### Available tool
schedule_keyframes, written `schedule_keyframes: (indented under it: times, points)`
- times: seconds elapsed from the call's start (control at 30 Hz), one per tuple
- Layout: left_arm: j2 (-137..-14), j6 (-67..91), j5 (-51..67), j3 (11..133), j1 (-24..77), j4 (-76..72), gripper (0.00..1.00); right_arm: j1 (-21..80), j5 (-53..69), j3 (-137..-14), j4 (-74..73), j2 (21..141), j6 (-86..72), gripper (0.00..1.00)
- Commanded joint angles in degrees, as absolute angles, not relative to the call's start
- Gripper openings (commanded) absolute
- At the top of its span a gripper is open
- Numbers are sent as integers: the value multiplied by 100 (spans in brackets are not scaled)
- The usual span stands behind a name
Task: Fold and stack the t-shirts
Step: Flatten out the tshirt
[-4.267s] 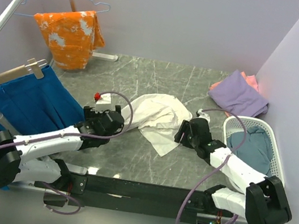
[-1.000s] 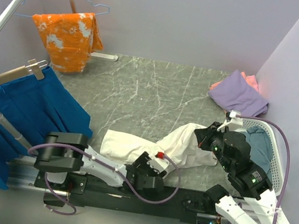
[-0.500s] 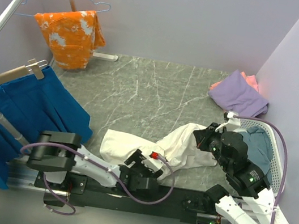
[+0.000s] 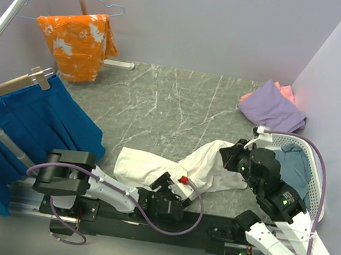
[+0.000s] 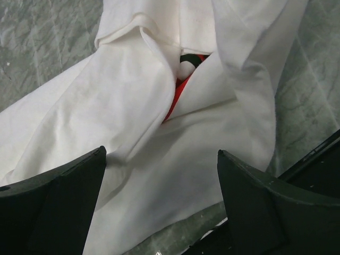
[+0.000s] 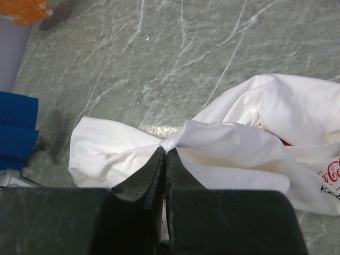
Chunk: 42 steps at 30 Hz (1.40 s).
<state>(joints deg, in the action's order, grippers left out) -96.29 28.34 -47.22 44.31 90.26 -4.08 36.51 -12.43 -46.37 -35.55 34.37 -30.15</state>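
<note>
**Right gripper pinches the white t-shirt; left gripper stands wide above it**

The right gripper (image 6: 163, 151) has its fingers pressed together on a small peak of the white t-shirt (image 6: 239, 143). The cloth gathers into a pinched point right at the fingertips. From there the shirt spreads both ways, one lobe to the left and a bigger rumpled mass to the right.

The left gripper (image 5: 160, 154) has its two dark fingers spread wide. The same shirt lies just below and between them, and neither finger visibly grips it. A sliver of the red print (image 5: 180, 85) shows deep in a fold there.

The shirt is soft, creased cotton, twisted into a long crumpled band along the near edge of the table (image 4: 175, 102), whose top is grey, white-veined stone.

To the right, a grey-blue t-shirt (image 4: 295, 165) lies in a white lattice basket (image 4: 302, 142). Further back on the table, a purple t-shirt (image 4: 275, 109) rests on a salmon-pink t-shirt (image 4: 288, 91). At the far left an orange garment (image 4: 80, 40) and a blue cloth (image 4: 33, 124) hang on hangers.
</note>
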Motion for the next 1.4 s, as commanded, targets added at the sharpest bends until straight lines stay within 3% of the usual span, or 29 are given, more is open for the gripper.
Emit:
schedule_keyframes:
  times: [0.0,0.33,0.43,0.47,0.53,0.57,0.67,0.83,1.07,1.27,1.37]
  points:
    - [-9782,2917,-4965,4536,8965,-668,89,3674,-1310,-4650,-3349,3393,-2962,5]
    - [-9317,3041,-5300,4131,8666,-1046,76,3674,-1239,-4535,-3269,3489,-2962,6]
    - [-9360,3050,-5282,4140,8561,-1028,63,3683,-1231,-4535,-3261,3498,-2953,6]
    - [-9404,3041,-5308,4148,8543,-1020,52,3665,-1222,-4535,-3261,3498,-2944,6]
    - [-9422,3041,-5344,4148,8499,-1046,39,3674,-1230,-4526,-3269,3481,-2944,6]
    - [-9448,3067,-5335,4148,8473,-1046,25,3674,-1248,-4526,-3278,3472,-2944,6]
    - [-9343,3041,-5265,4140,8350,-1063,1,3665,-1266,-4526,-3322,3437,-2936,5]
    - [-8852,2900,-5186,3982,8122,-1020,1,3674,-1318,-4605,-3428,3323,-2909,5]
    - [-7211,2707,-4765,3682,7314,-713,1,3674,-1389,-4641,-3498,3173,-2900,5]
    - [-6224,2453,-3991,4182,5829,-203,1,3674,-1222,-4535,-3892,3269,-3251,0]
    - [-6301,2225,-3386,4752,5082,-71,1,3674,-950,-4080,-4086,3025,-3857,0]
